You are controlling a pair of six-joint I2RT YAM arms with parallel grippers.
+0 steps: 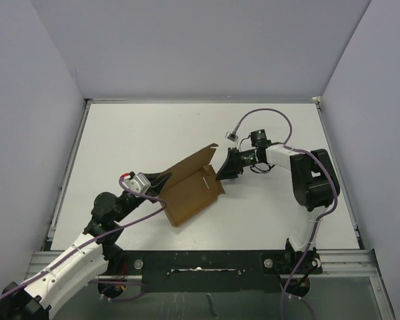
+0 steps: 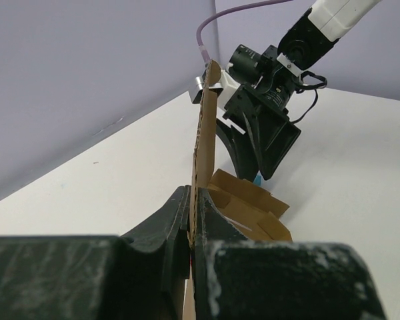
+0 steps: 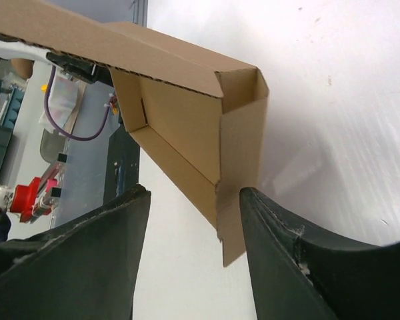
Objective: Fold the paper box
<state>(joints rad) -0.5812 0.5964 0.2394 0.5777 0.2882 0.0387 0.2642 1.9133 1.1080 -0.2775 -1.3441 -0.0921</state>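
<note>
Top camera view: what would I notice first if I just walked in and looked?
The brown paper box, half folded, sits in the middle of the table with one wall standing up. The left pincer pinches that wall at its left end, shut tight on it. The right pincer sits at the box's right end, jaws apart with a flap between them.

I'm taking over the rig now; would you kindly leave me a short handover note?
Left gripper: shut on the box's raised wall.
Right gripper: open, jaws either side of the box's far end flap, not gripping.
Box: mid-table, half formed, with one wall up and an end flap turned in.
Left to do: fold the other flaps and close it.
</note>
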